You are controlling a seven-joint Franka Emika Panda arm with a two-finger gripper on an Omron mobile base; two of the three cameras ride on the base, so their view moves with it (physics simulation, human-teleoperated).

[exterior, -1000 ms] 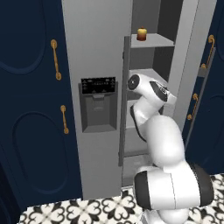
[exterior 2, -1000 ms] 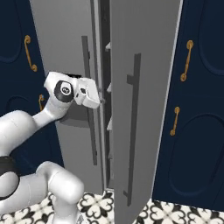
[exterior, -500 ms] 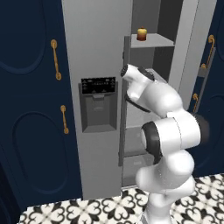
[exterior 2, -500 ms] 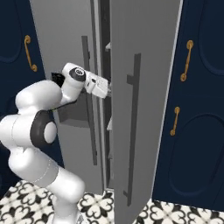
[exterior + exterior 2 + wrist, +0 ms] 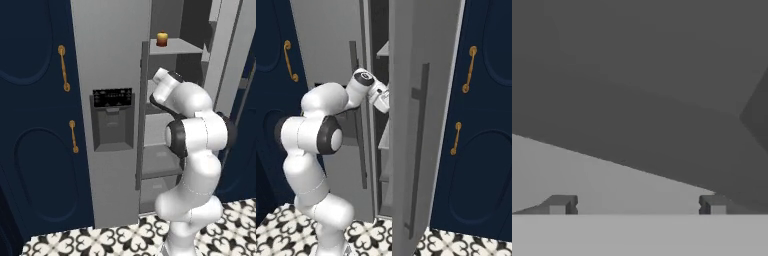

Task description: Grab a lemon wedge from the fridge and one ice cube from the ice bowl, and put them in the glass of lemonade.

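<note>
The fridge (image 5: pixel 110 60) is light grey, with a dark dispenser panel (image 5: pixel 113 120) on its shut left door; its right door (image 5: pixel 416 75) stands open. My white arm reaches into the gap between the doors at mid-shelf height. The hand (image 5: pixel 380 96) goes in behind the open door's edge. In the hand view my gripper (image 5: pixel 636 205) is open, with nothing between its fingertips (image 5: pixel 559 204), facing a bare grey shelf and the dark inner wall. The lemon wedge, the ice bowl and the glass of lemonade are out of view.
A small yellow-orange jar (image 5: pixel 162 39) stands on the upper fridge shelf (image 5: pixel 180 47), above my hand. Lower shelves (image 5: pixel 160 167) lie below it. Navy cabinets with gold handles (image 5: pixel 62 67) flank the fridge on both sides (image 5: pixel 468 70). The floor is patterned tile (image 5: pixel 115 240).
The arm has straightened upward and pushed the hand further into the fridge opening. The gripper stays open.
</note>
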